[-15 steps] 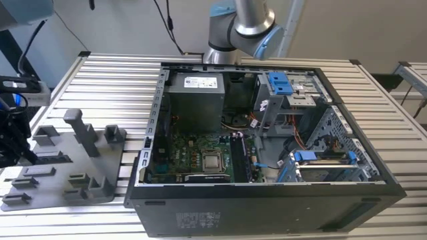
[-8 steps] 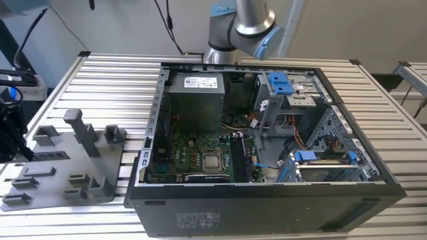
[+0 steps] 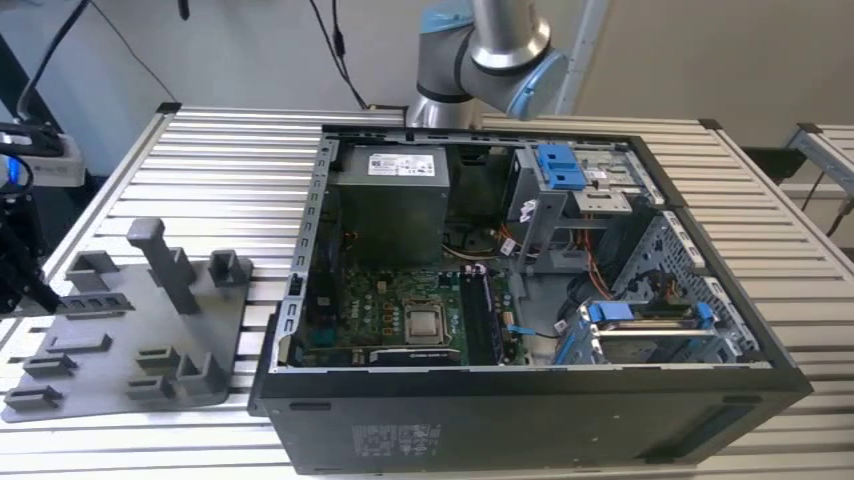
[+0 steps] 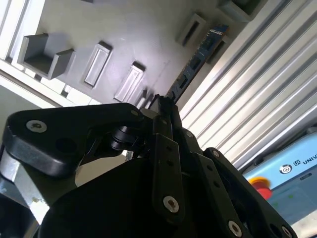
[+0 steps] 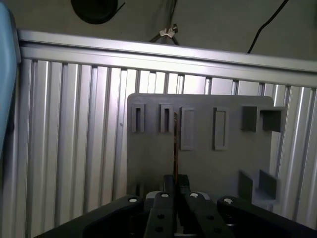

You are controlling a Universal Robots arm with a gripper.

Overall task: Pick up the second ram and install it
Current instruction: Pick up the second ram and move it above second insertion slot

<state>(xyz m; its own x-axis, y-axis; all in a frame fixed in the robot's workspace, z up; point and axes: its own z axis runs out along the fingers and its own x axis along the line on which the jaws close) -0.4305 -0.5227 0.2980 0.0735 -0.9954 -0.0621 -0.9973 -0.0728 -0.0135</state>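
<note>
The second ram is a thin dark strip seen edge-on in the first wrist view. My gripper is shut on its near end, and the strip reaches out past the fingertips. Beyond it lies the grey tray, and the strip's far end lines up with the tray's row of narrow slots. In the exterior view the tray lies at the left beside the open black computer case. Another dark stick stands in the motherboard's memory slots.
Everything rests on a ribbed metal table. Grey posts rise from the tray. The arm's base stands behind the case. Blue drive brackets and a metal cage crowd the case's right side. A red and yellow button sits beyond the table.
</note>
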